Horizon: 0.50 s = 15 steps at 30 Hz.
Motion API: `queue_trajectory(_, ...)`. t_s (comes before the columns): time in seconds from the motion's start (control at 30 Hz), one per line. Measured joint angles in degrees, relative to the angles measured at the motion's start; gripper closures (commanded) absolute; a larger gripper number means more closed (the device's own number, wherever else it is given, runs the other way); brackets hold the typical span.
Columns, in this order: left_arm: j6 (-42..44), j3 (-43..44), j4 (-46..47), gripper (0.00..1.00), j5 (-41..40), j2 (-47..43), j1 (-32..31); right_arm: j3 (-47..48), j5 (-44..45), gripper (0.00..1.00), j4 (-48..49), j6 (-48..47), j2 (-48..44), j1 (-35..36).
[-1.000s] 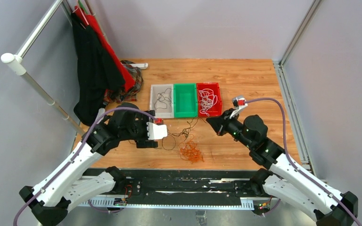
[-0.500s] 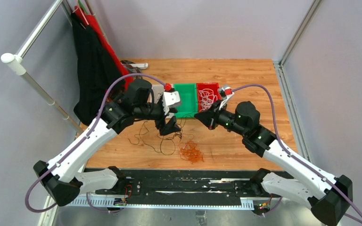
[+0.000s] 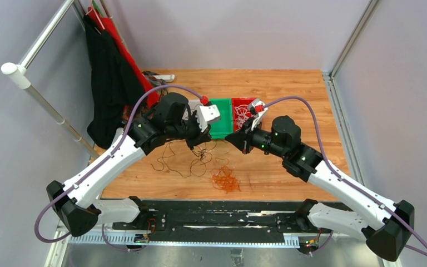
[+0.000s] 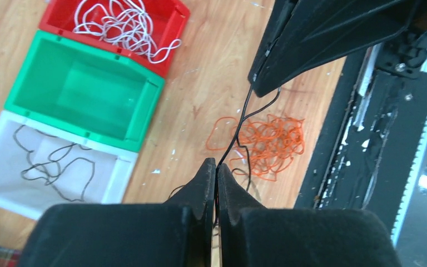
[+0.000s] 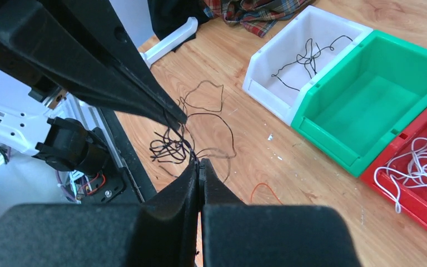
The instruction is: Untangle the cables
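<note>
**Supervisor:** What do the 2 grippers hold at this moment?

**Operator:** On my screen the left gripper (image 4: 217, 164) has its fingers pressed together on 1 black cable (image 4: 239, 119). The right gripper (image 5: 200, 164) is closed too, and the same strand enters at its tip. The 2 tips are near each other above the table (image 3: 289, 94). The strand runs almost straight from one tip to the other.

**Supervisor:** Where are the other cables?

**Operator:** Under the left gripper I see 1 black tangle (image 5: 169, 147). Its loops reach down to the wood on the side of that gripper toward the arm bases. I cannot count the strands in it. 1 orange bundle (image 3: 225, 179) lies flat on the table, below both tips and nearer to the arm bases. It is apart from all 4 fingers.

**Supervisor:** And the bins?

**Operator:** I count 3 bins in 1 row, touching side by side, beyond the grippers. The white bin (image 5: 267, 100) is beyond the left gripper and the red bin (image 4: 169, 53) is beyond the right gripper. The green bin (image 4: 72, 89) stands between these 2. In the white bin lie thin black loops (image 4: 55, 167). In the red bin there is 1 heap of white cables (image 4: 122, 25). For both I cannot tell how many separate strands there are.
</note>
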Motion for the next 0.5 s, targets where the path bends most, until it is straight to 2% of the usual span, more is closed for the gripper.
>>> queue_trajectory(0.2,0.83,0.57,-1.2,0.99,-1.49,-2.1,0.0,0.28,4.35,0.97,-1.2,-3.56,-0.15,0.74)
queue_trajectory(0.37,-0.33,4.2,-3.78,1.0,1.95,-3.06,-0.02,0.28,14.16,0.78,0.98,-6.21,0.26,5.44)
queue_trajectory(0.43,-1.09,5.42,-4.66,1.0,3.65,-3.32,-0.04,0.13,18.36,0.6,3.1,-6.36,0.61,7.39)
queue_trajectory(0.5,-2.01,6.47,-5.27,0.99,5.31,-3.54,-0.04,-0.96,22.67,0.49,7.61,-6.05,0.83,9.84)
